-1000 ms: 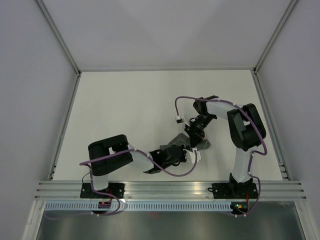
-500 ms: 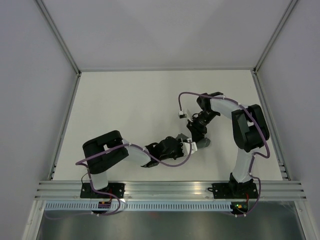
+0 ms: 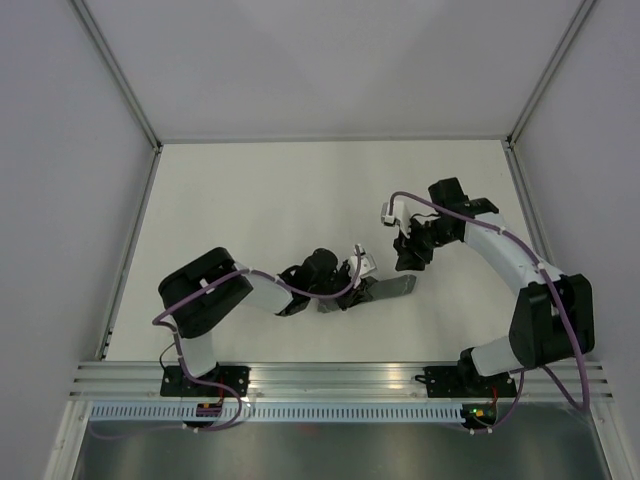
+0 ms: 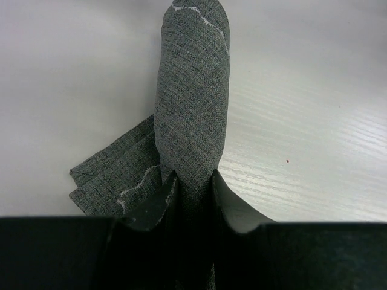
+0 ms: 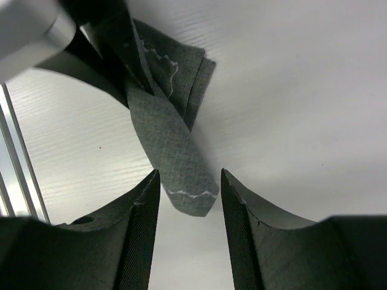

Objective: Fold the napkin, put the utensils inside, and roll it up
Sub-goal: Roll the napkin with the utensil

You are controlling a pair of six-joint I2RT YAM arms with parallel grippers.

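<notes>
The napkin (image 3: 392, 288) is rolled into a narrow dark grey tube lying flat on the table (image 3: 250, 200), closer to the near edge than the far one and slightly right of the middle. Its long axis runs left to right, roughly along that edge. A loose folded flap sticks out at its left end. The left gripper (image 3: 357, 289) clamps that end between its jaws. The right gripper (image 3: 409, 260) stands open at the free right tip, with neither finger pressing on it.

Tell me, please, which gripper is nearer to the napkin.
Left. The left gripper has its fingers shut on one end of the napkin; the right gripper hangs open over the other end, not touching it.
</notes>
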